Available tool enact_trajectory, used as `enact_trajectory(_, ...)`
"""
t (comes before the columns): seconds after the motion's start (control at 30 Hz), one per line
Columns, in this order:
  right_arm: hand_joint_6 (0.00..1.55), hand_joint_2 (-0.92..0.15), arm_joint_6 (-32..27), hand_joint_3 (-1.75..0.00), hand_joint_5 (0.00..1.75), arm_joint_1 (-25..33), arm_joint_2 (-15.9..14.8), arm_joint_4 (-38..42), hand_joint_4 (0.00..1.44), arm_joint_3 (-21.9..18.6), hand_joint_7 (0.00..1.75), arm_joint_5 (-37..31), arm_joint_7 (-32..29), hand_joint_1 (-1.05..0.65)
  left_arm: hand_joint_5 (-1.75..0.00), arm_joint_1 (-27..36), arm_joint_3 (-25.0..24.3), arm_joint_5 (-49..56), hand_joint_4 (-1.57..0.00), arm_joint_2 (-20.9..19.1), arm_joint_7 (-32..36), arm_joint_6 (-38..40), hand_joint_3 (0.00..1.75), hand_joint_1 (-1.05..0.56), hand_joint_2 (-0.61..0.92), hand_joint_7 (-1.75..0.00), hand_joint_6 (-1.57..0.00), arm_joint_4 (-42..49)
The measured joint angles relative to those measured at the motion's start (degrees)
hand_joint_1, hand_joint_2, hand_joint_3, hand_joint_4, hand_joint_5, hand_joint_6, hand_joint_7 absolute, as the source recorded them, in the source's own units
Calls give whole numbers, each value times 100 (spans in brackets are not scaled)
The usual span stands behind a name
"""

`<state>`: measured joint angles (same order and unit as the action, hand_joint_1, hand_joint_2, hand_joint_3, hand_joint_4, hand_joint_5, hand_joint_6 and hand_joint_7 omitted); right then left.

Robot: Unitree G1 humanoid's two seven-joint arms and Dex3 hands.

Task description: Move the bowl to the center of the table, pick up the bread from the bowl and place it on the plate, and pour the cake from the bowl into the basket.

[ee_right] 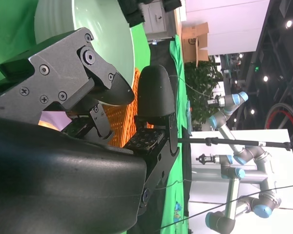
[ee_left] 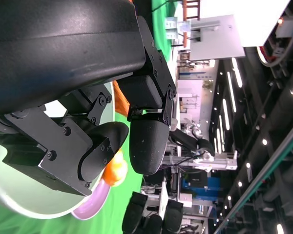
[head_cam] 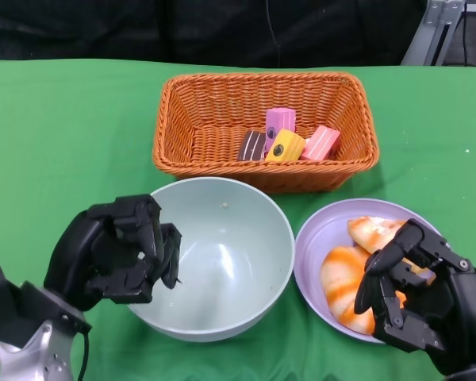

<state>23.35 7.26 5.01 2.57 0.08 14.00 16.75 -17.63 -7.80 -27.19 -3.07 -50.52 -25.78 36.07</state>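
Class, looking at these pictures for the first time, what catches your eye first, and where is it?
The orange basket at the back of the green table holds small colourful cakes. In front, the left hand sits at the rim of an empty pale green bowl. The right hand hovers over bread on a lilac plate.

Left robot hand (head_cam: pixel 119 250) low at left, fingers curled. Right robot hand (head_cam: pixel 416 298) low at right, fingers bent, holding nothing.

The bowl (head_cam: pixel 222 262) is set at the table's (head_cam: pixel 63 135) centre. The basket (head_cam: pixel 182 127), with the cakes (head_cam: pixel 285 139) in it, is found at its 12 o'clock, close behind. The plate (head_cam: pixel 317 230), with the bread (head_cam: pixel 345 274) on it, is placed just beside the bowl at 3 o'clock.
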Motion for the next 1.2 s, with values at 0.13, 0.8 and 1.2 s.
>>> enact_trajectory(0.13,66,-59,-143,-114,175,-167,-44,-41,77,-16,151,9,-36,-10,-171,-118,-15,-4,-85,0,-5,55,98,-2,64,-140,-91,-57)
enact_trajectory(0.8,71,-50,-850,-122,175,-258,-142,-1103,82,114,148,-234,-363,-15,-164,-173,150,187,-89,20,15,538,123,-1,52,-139,-91,-770)
enact_trajectory(1.2,71,-51,-905,-122,175,-258,-156,-1088,81,100,146,-218,-352,-15,-165,-173,171,284,-88,45,92,574,126,-1,51,-139,-91,-772)
